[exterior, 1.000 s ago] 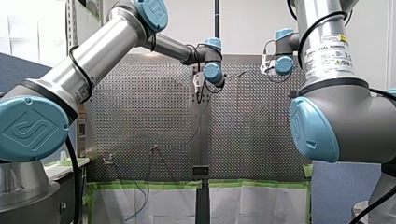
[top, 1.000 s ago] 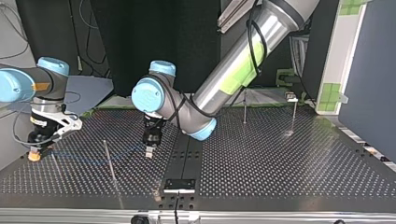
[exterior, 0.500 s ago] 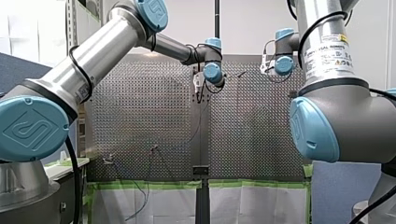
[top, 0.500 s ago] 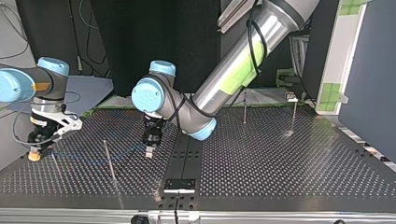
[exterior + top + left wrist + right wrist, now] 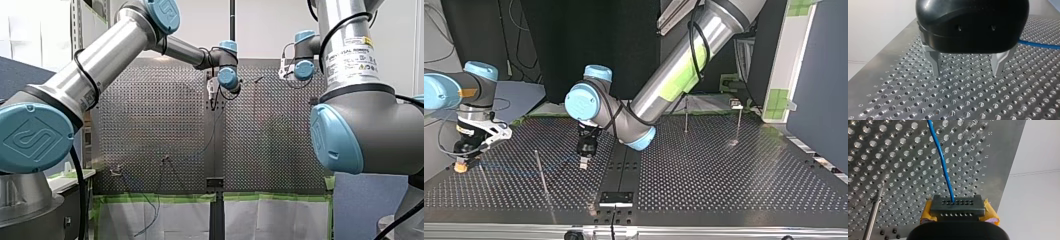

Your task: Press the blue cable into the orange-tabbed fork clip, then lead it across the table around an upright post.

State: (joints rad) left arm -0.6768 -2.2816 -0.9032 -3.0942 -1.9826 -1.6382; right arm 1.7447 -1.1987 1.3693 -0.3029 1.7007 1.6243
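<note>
The blue cable (image 5: 941, 160) runs over the perforated table (image 5: 898, 170) and ends in my right gripper (image 5: 957, 207), which is shut on it, with yellow pads showing on both sides. In the top view this gripper (image 5: 461, 164) hangs low at the table's left edge. My left gripper (image 5: 965, 73) stands open just above the plate with nothing between its metal fingers (image 5: 935, 65). The cable (image 5: 1040, 45) passes behind it to one side. In the top view my left gripper (image 5: 583, 161) is near the table's middle. I cannot make out the orange-tabbed clip.
A thin upright post (image 5: 541, 172) stands between the two grippers, also seen beside my right gripper (image 5: 873, 217). Two more posts (image 5: 686, 115) (image 5: 739, 122) stand at the top view's far right. A small black bracket (image 5: 615, 197) sits at the near edge.
</note>
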